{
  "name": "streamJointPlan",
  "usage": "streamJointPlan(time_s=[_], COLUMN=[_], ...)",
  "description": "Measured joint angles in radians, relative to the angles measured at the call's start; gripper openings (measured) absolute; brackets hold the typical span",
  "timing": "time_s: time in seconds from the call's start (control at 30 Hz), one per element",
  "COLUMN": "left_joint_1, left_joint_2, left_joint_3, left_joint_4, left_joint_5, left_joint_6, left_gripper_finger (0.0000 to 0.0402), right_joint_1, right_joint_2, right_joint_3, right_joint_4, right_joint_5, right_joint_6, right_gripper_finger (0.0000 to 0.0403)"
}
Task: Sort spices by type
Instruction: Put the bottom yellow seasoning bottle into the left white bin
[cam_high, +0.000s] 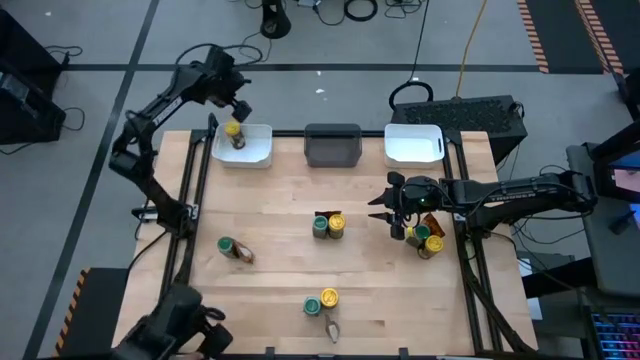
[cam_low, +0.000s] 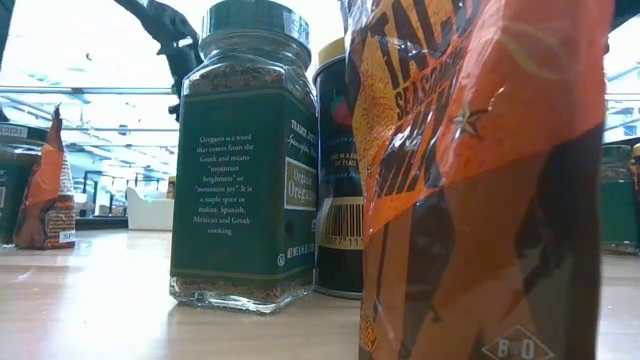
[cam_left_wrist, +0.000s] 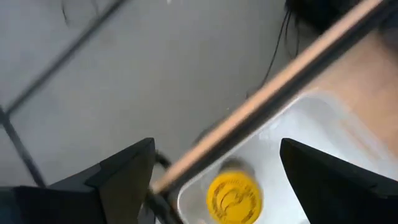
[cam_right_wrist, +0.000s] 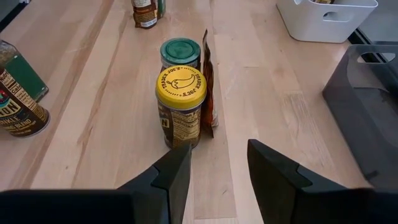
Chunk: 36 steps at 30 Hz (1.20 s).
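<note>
The left tool (cam_high: 238, 112) hangs with jaws apart over the far-left white plastic bin (cam_high: 262, 152), where one dark yellow-lidded jar (cam_left_wrist: 234, 196) sits released. The right tool (cam_right_wrist: 217, 163), jaws apart and empty, faces a central cluster: a yellow-lidded jar (cam_right_wrist: 180, 109), a green-lidded jar (cam_right_wrist: 180, 53) and an orange-brown packet (cam_right_wrist: 208, 87). Judged early: three further groups remain unsorted on the pale wooden surface (cam_high: 280, 215). The dark grey middle bin (cam_high: 332, 145) appears empty. Grey floor with cables surrounds it.
</note>
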Motion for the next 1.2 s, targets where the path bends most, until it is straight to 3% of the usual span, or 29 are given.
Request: streamJointPlan(time_s=[0.23, 0.33, 0.6, 0.9, 1.03, 1.2], left_joint_1=[-0.117, -0.206, -0.543, -0.958, -1.077, -1.144], left_joint_2=[-0.119, -0.146, -0.153, -0.152, -0.152, -0.132], left_joint_3=[0.000, 0.000, -0.005, -0.080, -0.152, -0.212], left_joint_4=[0.063, 0.075, 0.085, 0.254, 0.421, 0.561], left_joint_5=[0.290, 0.344, 0.336, 0.154, 0.102, 0.052], left_joint_6=[-0.030, -0.035, -0.079, -0.162, -0.168, -0.226], left_gripper_finger=[0.0350, 0.0350, 0.0350, 0.0350, 0.0350, 0.0350], right_joint_1=[0.000, 0.000, 0.000, 0.000, 0.000, 0.002], right_joint_2=[0.000, 0.000, 0.000, 0.000, 0.000, 0.000], right_joint_3=[0.000, 0.000, 0.000, 0.000, 0.000, 0.000], right_joint_4=[0.008, 0.008, 0.008, 0.007, 0.007, 0.006], right_joint_5=[0.000, 0.000, 0.000, 0.000, 0.000, 0.000], right_joint_6=[0.000, 0.000, -0.001, -0.019, -0.019, -0.014], right_gripper_finger=[0.0141, 0.0141, 0.0141, 0.0141, 0.0141, 0.0141])
